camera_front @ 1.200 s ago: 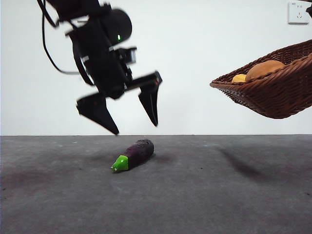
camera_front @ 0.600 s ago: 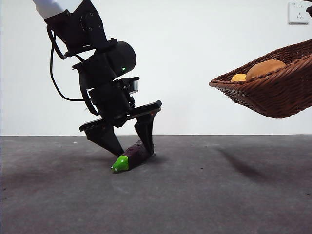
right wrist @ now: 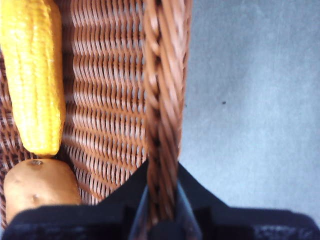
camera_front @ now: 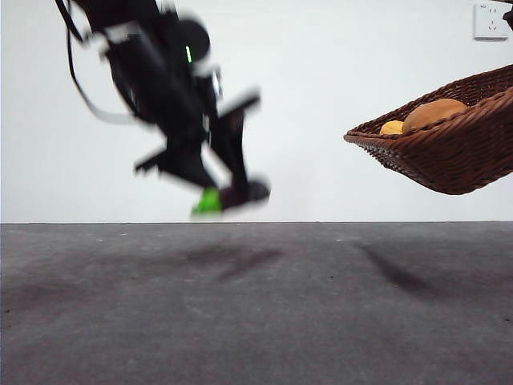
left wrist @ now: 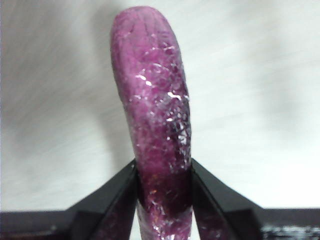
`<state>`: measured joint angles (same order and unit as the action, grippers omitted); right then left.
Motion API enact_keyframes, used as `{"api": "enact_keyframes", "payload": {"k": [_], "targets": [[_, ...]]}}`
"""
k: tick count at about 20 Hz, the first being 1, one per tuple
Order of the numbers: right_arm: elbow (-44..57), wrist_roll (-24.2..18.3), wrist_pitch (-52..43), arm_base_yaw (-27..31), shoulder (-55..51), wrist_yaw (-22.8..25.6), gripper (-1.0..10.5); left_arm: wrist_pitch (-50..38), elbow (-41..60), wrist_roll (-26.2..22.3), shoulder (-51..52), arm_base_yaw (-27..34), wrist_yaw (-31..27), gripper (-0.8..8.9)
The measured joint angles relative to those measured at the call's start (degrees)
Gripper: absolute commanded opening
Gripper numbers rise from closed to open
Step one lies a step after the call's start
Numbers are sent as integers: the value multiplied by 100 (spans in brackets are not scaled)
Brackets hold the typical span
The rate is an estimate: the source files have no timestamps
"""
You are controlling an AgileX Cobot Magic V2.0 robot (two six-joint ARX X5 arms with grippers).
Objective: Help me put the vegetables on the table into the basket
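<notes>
Left gripper [camera_front: 228, 188] is now up in the air at upper left of the front view, motion-blurred. A second ago it hung open above the eggplant [camera_front: 240, 194]; half a second ago its jaws straddled the eggplant on the table [camera_front: 256, 321]. Now the eggplant is off the surface, carried clear above it, green stem end pointing left.

Left wrist view: both jaws pressed against the eggplant's sides, closed down to its width, purple body sticking out beyond the tips.

Right gripper [right wrist: 161, 210]: jaws pinched on the braided rim of the basket [camera_front: 449, 152], which hangs tilted at the right edge of the front view, well apart from the eggplant. Corn [right wrist: 35, 75] and potato [right wrist: 40, 187] already lie inside.

Judgement: pick succeeded; the eggplant is the last vegetable out. What remains is the carry rightward and release over the basket. The tilt could let items slide.

Writing: none legible. White wall socket [camera_front: 490, 20] at upper right; no readable marking.
</notes>
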<state>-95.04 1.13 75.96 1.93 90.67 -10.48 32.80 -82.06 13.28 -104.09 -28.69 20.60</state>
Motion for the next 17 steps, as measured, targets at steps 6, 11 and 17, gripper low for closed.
{"api": "enact_keyframes", "payload": {"k": [6,11,17], "targets": [[2,203,-79,-372,2,0,-16,-645,-7,533,1486,-516,1023,-9],[2,214,-79,-1134,0,-813,-16,-922,-13,1401,1541,-713,1316,-3],[4,361,-107,-1963,0,-890,-16,-898,-11,1794,1464,-761,1276,-2]]}}
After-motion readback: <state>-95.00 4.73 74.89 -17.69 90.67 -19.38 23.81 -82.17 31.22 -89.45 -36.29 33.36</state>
